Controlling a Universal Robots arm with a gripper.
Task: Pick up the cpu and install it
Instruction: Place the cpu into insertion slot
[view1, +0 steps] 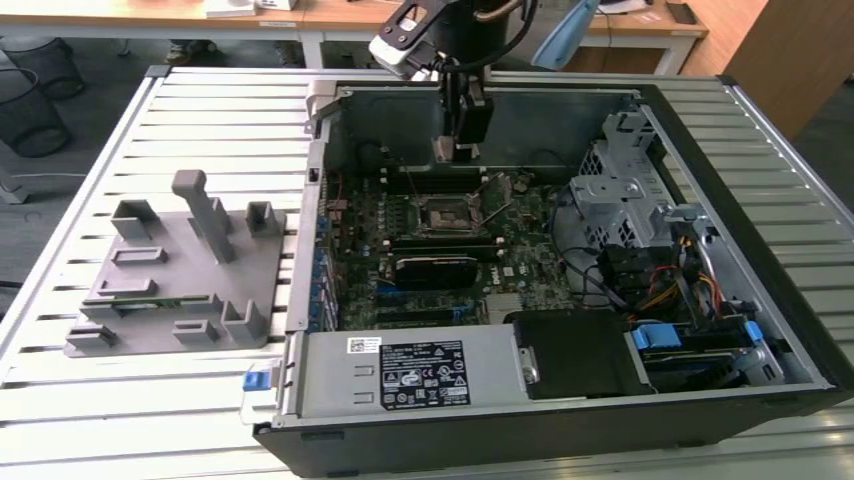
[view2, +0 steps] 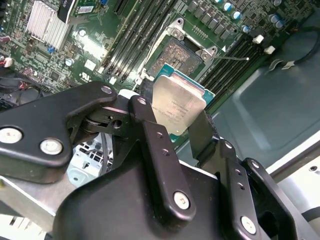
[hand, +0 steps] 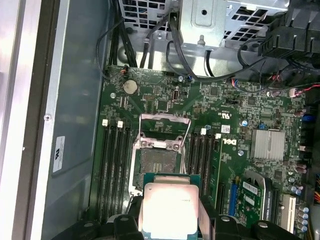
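Pick is done: gripper (view2: 175, 119) is clamped on the cpu (view2: 178, 106) by two opposite edges. Chip hangs in the air inside the PC case (view1: 747, 215), over the motherboard (hand: 225, 107) and near the CPU socket (hand: 158, 161). Socket frame is open, and no chip seated in it from what I can see. Install not done yet.

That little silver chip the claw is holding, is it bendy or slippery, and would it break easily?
Probably stiff: the chip looks flat though the gripper pinches only its edges. Its smooth metal top may be slippery. Being thin, it is likely light and easily damaged.
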